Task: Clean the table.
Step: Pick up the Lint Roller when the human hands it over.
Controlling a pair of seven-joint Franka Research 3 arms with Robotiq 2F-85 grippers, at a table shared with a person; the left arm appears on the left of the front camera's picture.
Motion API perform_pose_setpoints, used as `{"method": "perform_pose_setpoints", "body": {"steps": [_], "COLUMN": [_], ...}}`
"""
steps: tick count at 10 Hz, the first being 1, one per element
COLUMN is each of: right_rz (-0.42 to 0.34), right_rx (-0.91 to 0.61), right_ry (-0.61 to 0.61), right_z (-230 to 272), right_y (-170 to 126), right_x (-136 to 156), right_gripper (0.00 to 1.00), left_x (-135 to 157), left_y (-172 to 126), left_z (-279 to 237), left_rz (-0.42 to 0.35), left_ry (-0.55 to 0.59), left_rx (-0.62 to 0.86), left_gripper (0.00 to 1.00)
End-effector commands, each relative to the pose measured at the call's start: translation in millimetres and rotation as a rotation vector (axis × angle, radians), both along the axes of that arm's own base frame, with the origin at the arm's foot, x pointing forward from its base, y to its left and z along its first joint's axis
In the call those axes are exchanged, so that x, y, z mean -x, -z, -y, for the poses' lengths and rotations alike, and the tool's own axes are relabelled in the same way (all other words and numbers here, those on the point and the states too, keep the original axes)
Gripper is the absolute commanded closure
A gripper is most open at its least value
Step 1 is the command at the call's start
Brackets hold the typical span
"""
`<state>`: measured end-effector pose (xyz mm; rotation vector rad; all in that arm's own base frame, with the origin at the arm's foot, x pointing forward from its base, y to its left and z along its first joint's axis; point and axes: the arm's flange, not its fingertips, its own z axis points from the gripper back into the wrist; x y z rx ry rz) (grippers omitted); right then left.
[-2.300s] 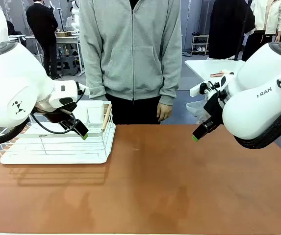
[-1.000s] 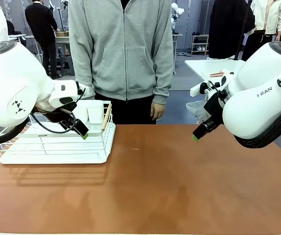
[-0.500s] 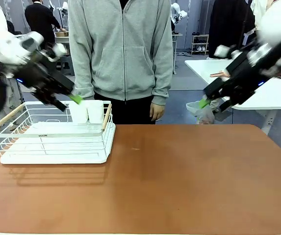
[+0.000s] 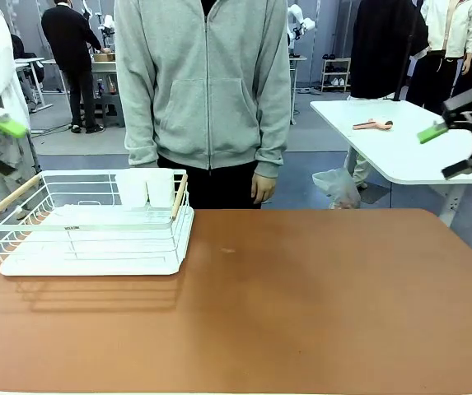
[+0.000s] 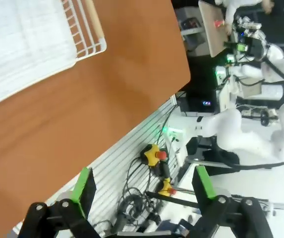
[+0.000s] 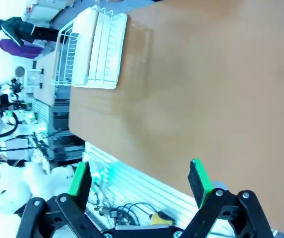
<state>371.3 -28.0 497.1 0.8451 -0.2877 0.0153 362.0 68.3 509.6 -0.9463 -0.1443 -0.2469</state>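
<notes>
Brown table [image 4: 301,304] lies well apart from left pincer [image 5: 142,173] and right pincer [image 6: 139,166].

Readable text: none can be made out in any view.
Tag [image 4: 72,228]: a small dark strip is fixed to the front wire of the white dish rack [image 4: 95,265], which is set on the tabletop [image 4: 301,313]; light print is carried on it, but it is too small to be read.
</notes>
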Motion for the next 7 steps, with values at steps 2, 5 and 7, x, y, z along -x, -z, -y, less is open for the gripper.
{"method": "perform_pose_setpoints", "body": {"steps": [2,5,7], "right_rz": [-0.09,-0.128,-0.176], "right_rx": [-0.149,-0.247,-0.289], "right_ry": [0.067,0.212,0.237], "right_z": [55.8,125.6,156.8], "right_y": [-4.8,8.8,18.2], "right_x": [8.7,32.1,44.0], "right_gripper": [0.0,0.0,0.0], "left_x": [0.0,16.8,27.3], "left_y": [-5.0,5.1,14.9], "left_z": [-60.0,-125.2,-152.1], "left_rz": [-0.07,-0.112,-0.222], "left_ry": [-0.134,-0.284,-0.355], "left_rx": [0.027,0.184,0.206], "left_gripper": [0.0,0.0,0.0]}}
